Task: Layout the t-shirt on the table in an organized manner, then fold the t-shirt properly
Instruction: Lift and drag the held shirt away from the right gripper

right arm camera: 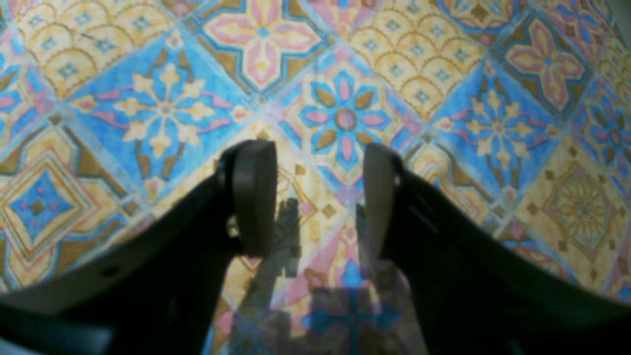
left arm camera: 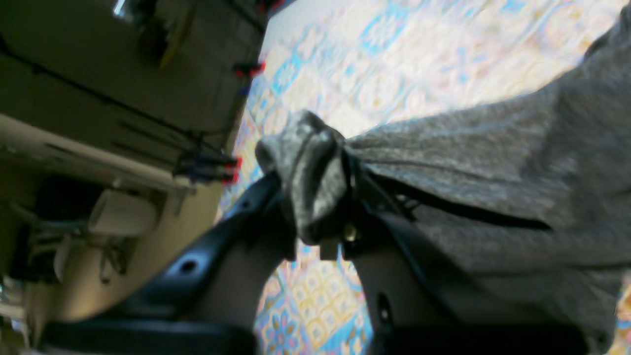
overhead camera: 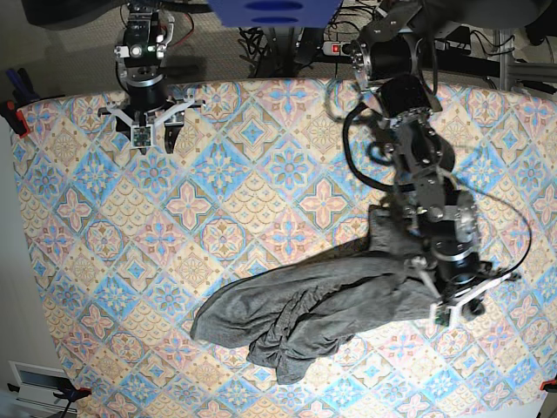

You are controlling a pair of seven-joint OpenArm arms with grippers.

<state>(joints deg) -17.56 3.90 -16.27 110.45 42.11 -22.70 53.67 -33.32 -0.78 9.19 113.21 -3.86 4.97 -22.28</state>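
The table (overhead camera: 261, 131) fills almost the whole base view, covered in a pastel tile-pattern cloth of blue, pink and cream diamonds with floral medallions; a strip of floor with cables and equipment runs along the top edge. The t-shirt (overhead camera: 322, 305) lies in the lower middle of that view, a heathered dark-grey garment bunched into long soft folds, not spread flat. It runs from a rumpled end at lower left of centre up to the right, where one end is gathered and lifted toward the arm on the right side of the frame. That arm reaches down from the upper right in a bent line, and its left gripper (overhead camera: 435, 292) sits at the cloth's right end. In the left wrist view the left gripper (left arm camera: 320, 207) has its jaws clamped together on a twisted wad of the grey jersey, with the rest of the fabric stretching off to the right of the frame, drawn fairly taut. The right gripper (overhead camera: 148, 131) hangs at the upper left of the base view, well apart from the shirt. In the right wrist view its fingers (right arm camera: 254, 197) stand apart above bare patterned cloth, holding nothing.
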